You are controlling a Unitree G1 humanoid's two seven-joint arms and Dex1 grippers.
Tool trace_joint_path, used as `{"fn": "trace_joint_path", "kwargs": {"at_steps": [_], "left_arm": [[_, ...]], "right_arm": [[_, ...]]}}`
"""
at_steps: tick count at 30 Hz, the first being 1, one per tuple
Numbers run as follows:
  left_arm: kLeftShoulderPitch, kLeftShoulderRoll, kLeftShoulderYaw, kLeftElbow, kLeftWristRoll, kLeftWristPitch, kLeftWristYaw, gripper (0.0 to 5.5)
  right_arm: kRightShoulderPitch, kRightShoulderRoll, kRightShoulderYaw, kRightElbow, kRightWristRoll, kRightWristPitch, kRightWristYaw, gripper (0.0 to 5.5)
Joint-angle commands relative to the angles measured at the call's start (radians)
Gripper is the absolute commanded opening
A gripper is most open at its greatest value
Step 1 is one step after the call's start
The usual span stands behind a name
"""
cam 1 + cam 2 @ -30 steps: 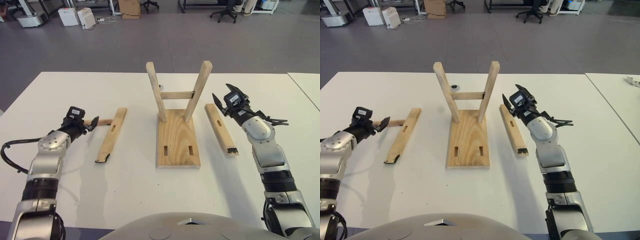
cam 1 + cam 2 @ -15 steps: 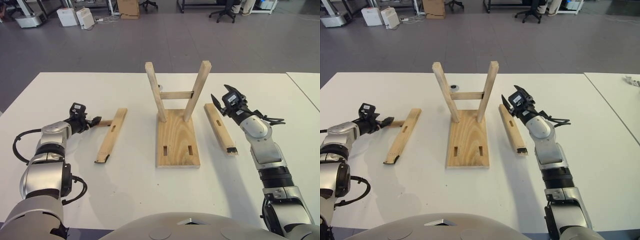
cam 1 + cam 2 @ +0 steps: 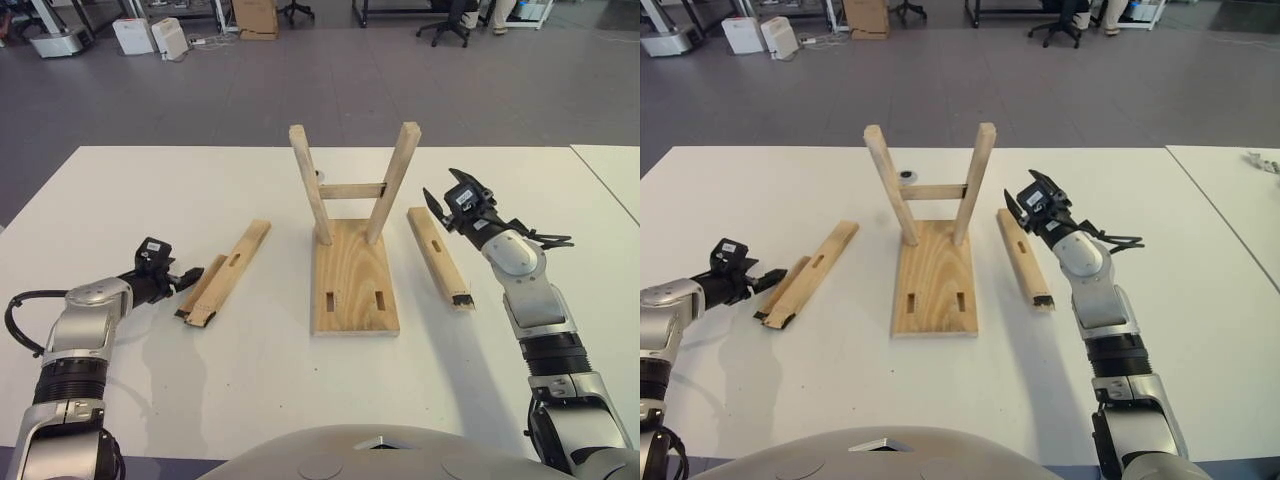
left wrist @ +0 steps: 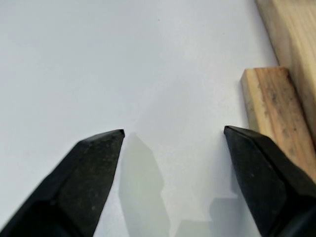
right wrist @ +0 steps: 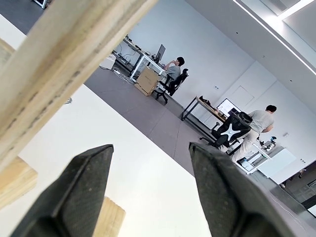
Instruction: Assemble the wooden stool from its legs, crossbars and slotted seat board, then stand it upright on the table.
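The slotted seat board [image 3: 355, 290] lies flat mid-table with two legs [image 3: 308, 185] standing in its far slots, joined by a crossbar [image 3: 352, 190]. A loose leg [image 3: 440, 257] lies to the right of the board. Another loose leg [image 3: 228, 268] lies to its left, with a short crossbar [image 3: 199, 287] alongside its near end. My left gripper [image 3: 186, 278] is open just left of that crossbar's end [image 4: 272, 111], fingertips [image 4: 106, 145] low over the table. My right gripper [image 3: 451, 197] is open above the far end of the right loose leg, close beside the standing leg [image 5: 59, 69].
A small round object [image 3: 908, 176] sits on the table [image 3: 150, 190] behind the standing legs. A second table's corner [image 3: 615, 170] is at the far right. Bare white surface lies in front of the board and at both sides.
My left gripper has drawn back toward the table's near side. The short crossbar now lies beside the left leg's near end, and that leg has turned slightly. The right arm stayed put.
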Motion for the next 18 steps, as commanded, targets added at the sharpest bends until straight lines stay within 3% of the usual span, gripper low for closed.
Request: {"fn": "trace_joint_path", "kwargs": {"at_steps": [1,5,10,18], "left_arm": [[0.043,0.002,0.059,-0.092,-0.049,0.038,0.0,3.74],[0.107,-0.039,0.112,-0.177,-0.109,0.073,0.017,3.74],[0.175,-0.062,0.041,-0.212,-0.063,0.077,0.053,3.74],[0.249,-0.108,0.031,-0.367,-0.1,0.136,0.091,3.74]], "right_arm": [[0.0,-0.006,0.0,-0.004,-0.007,-0.009,0.002,2.84],[0.005,-0.009,-0.002,-0.001,-0.007,-0.014,0.003,2.84],[0.005,-0.006,0.0,0.001,-0.007,-0.016,0.003,2.84],[0.02,-0.002,0.003,-0.005,-0.007,-0.012,0.002,2.84]]}}
